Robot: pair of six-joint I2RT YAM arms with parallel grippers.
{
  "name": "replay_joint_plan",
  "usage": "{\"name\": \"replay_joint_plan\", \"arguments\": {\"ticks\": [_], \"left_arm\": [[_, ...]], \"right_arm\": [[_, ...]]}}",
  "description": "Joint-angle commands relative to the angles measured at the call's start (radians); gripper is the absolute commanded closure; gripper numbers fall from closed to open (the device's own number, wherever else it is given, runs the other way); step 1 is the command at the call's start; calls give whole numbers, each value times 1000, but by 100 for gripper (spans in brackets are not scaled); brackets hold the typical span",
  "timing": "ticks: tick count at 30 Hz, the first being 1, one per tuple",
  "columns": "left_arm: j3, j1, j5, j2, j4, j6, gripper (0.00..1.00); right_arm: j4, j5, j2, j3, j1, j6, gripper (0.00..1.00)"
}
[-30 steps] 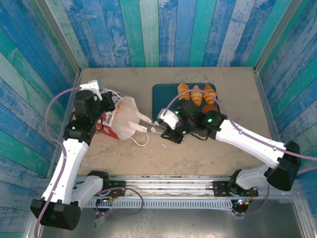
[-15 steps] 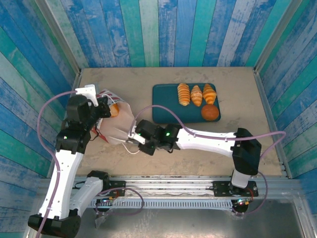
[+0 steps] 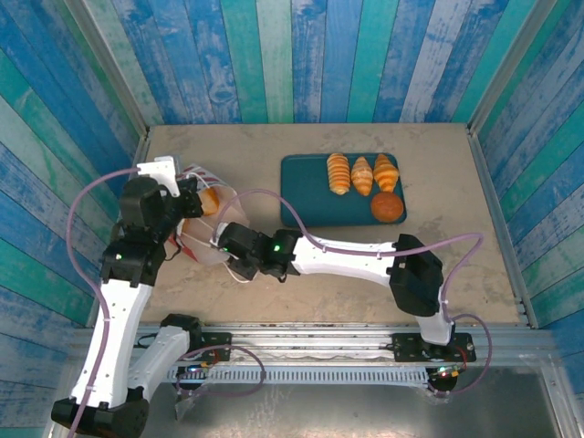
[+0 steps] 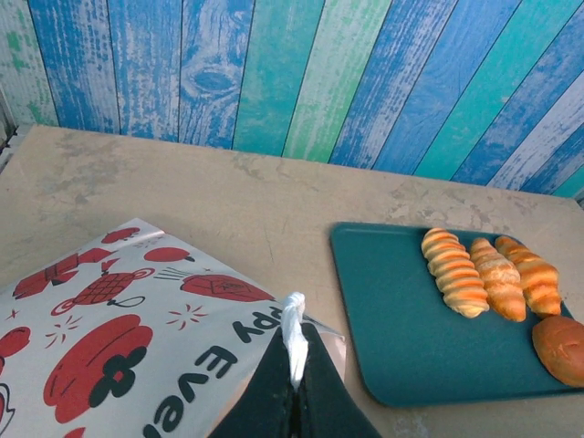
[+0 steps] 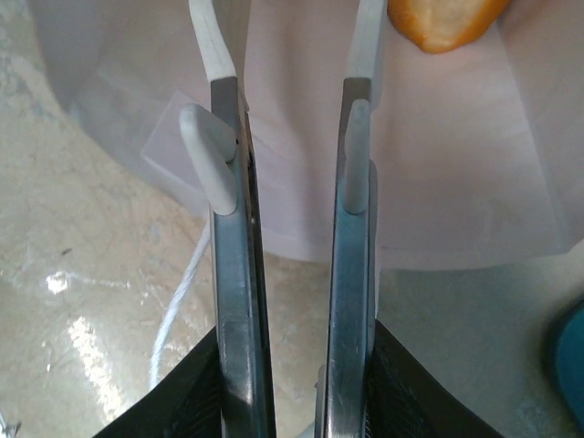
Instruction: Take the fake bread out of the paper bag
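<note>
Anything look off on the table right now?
Paper bag lies on its side, not upright, the left gripper pinching a white strip at its edge. One pastry sits in its open mouth. Four pastries on the tray look tidy.

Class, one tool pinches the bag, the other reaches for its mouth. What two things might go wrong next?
First, the left tool pinches only a white strip of the paper bag; it may slip or tear, closing the mouth. Second, the right tool is open at the mouth, the bread off to one side; closing now might catch paper instead.
</note>
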Motion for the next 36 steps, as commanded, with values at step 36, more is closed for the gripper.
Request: {"name": "replay_joint_plan", "arguments": {"ticks": [36], "left_arm": [[-4, -1, 35, 28, 45, -20, 100]], "right_arm": [[-25, -7, 310, 417, -48, 19, 61]]}}
